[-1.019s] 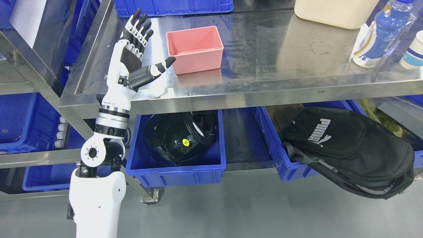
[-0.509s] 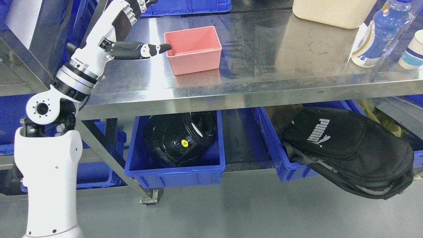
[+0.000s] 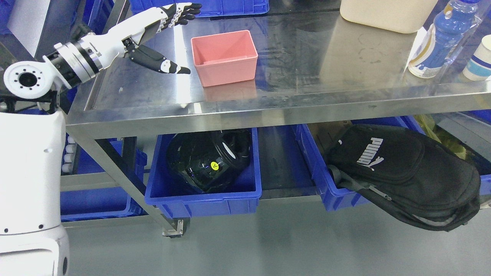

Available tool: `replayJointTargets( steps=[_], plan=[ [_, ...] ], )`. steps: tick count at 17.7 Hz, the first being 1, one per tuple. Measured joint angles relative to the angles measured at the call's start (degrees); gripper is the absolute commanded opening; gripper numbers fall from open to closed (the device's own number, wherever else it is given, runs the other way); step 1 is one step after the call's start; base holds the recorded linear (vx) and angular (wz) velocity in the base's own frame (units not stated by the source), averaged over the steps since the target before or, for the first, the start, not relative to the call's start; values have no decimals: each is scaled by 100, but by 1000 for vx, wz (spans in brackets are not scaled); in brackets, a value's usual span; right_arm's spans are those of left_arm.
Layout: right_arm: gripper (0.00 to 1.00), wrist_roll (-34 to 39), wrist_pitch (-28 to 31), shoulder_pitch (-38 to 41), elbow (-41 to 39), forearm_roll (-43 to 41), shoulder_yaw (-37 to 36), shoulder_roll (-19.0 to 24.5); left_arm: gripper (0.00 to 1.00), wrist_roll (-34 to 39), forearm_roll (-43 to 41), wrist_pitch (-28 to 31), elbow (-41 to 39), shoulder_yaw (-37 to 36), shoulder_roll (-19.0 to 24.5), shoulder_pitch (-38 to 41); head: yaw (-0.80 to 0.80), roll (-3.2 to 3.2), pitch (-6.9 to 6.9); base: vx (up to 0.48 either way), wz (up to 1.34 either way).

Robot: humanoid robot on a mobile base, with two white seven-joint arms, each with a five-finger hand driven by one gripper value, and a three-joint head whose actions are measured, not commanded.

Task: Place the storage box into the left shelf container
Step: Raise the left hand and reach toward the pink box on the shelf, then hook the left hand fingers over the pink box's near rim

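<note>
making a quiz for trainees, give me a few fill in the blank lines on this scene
1. The pink storage box stands on the steel ____.
2. The left hand is open, left of the box, and holds ____.
3. The blue bin under the table holds a black ____.
4. The black bag bears the word ____.

Missing words: table; nothing; helmet; PUMA

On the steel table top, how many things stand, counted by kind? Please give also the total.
Pink box: 1
Beige container: 1
Blue bottle: 1
Paper cup: 1
Blue bin: 1
Total: 5
The left hand hovers beside the pink box and holds nothing, fingers spread.
</note>
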Motion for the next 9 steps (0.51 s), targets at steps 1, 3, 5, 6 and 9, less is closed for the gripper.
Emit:
replayJointTargets(
  steps=[1, 3, 5, 6, 9],
  plan=[
    [100, 0, 0, 0, 0, 0, 0, 0, 94, -19, -48, 5, 137, -83, -26, -110, 0, 0, 0, 0, 0],
    [100, 0, 0, 0, 0, 0, 0, 0, 94, -115, -148, 142, 440, -284, -100, -329, 0, 0, 0, 0, 0],
    [100, 0, 0, 0, 0, 0, 0, 0, 94, -250, -208, 450, 665, -454, -186, -514, 0, 0, 0, 0, 0],
    [100, 0, 0, 0, 0, 0, 0, 0, 94, -282, -229, 613, 760, -524, -229, -613, 0, 0, 0, 0, 0],
    [100, 0, 0, 0, 0, 0, 0, 0, 93, -409, -283, 990, 1064, -734, -396, -938, 0, 0, 0, 0, 0]
  ],
)
